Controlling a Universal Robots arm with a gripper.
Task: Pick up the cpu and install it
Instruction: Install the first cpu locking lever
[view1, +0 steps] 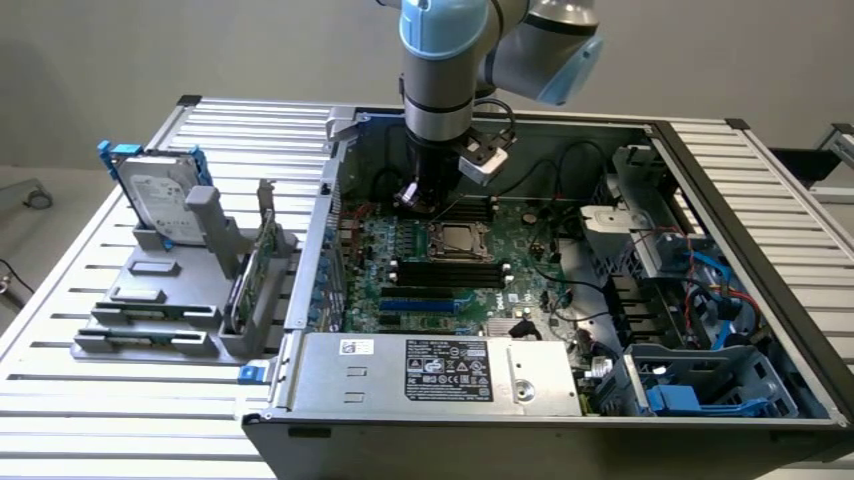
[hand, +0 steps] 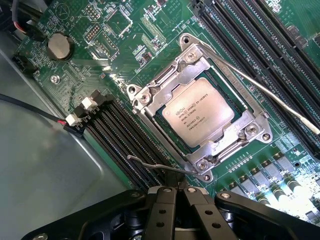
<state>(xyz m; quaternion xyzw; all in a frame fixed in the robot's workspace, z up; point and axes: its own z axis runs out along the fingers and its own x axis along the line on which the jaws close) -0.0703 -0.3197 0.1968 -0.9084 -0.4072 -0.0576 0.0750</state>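
Observation:
The cpu (hand: 198, 111), a small square chip with a silver-grey printed top, lies flat inside the metal socket frame (hand: 150, 95) on the green motherboard (hand: 125, 30). In the exterior view the cpu (view1: 461, 238) sits in the middle of the open computer case. My gripper (hand: 176, 190) hovers just beside the socket's corner, its two black fingers (hand: 162, 210) pressed together with nothing between them. From outside, the gripper (view1: 416, 195) hangs down over the board, slightly toward the exterior view's left of the socket. A thin wire lever (hand: 270, 95) stands raised along the socket.
Long black memory slots (hand: 115, 135) flank the socket on both sides. A coin battery (hand: 60, 46) and a black cable (hand: 30, 107) lie nearby. Outside the case, a silver hard drive (view1: 160, 195) in a blue frame stands on a grey rack. The power supply (view1: 454, 370) sits at the case front.

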